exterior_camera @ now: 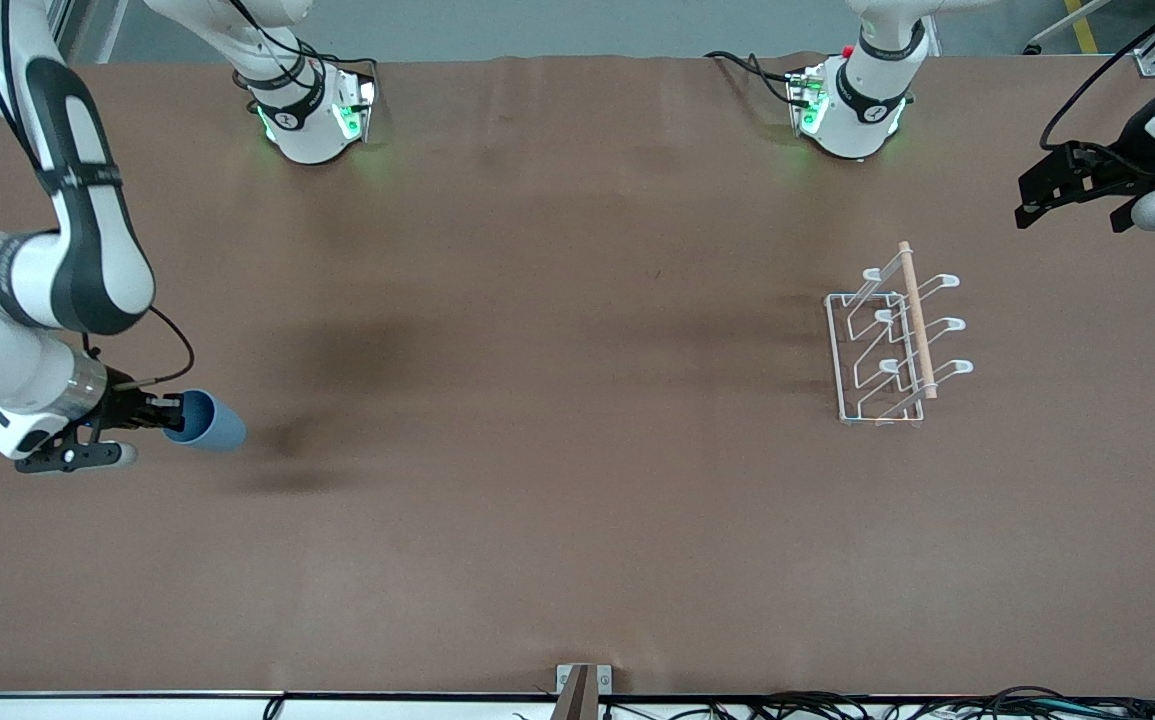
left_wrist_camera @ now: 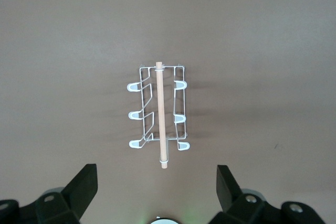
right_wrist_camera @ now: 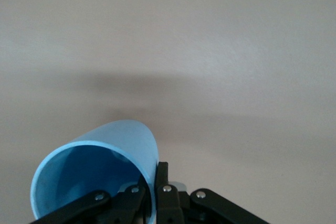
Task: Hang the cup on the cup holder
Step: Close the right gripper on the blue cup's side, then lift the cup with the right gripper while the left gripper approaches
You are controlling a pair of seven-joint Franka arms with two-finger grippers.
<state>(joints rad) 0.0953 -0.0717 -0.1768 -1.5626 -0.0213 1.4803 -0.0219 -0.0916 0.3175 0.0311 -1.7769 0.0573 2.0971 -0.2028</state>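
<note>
The light blue cup (exterior_camera: 205,419) is held on its side by my right gripper (exterior_camera: 169,414) at the right arm's end of the table. In the right wrist view the cup (right_wrist_camera: 100,161) has its wall pinched between the two fingers (right_wrist_camera: 161,174), one inside the mouth and one outside. The white wire cup holder (exterior_camera: 895,340) with its wooden rod stands toward the left arm's end. My left gripper (exterior_camera: 1032,195) is open and empty, up in the air beside the table's edge; its wrist view shows the cup holder (left_wrist_camera: 160,114) below.
The brown table (exterior_camera: 557,450) carries nothing else. The two arm bases (exterior_camera: 312,110) stand along the edge farthest from the front camera. Cables lie along the near edge.
</note>
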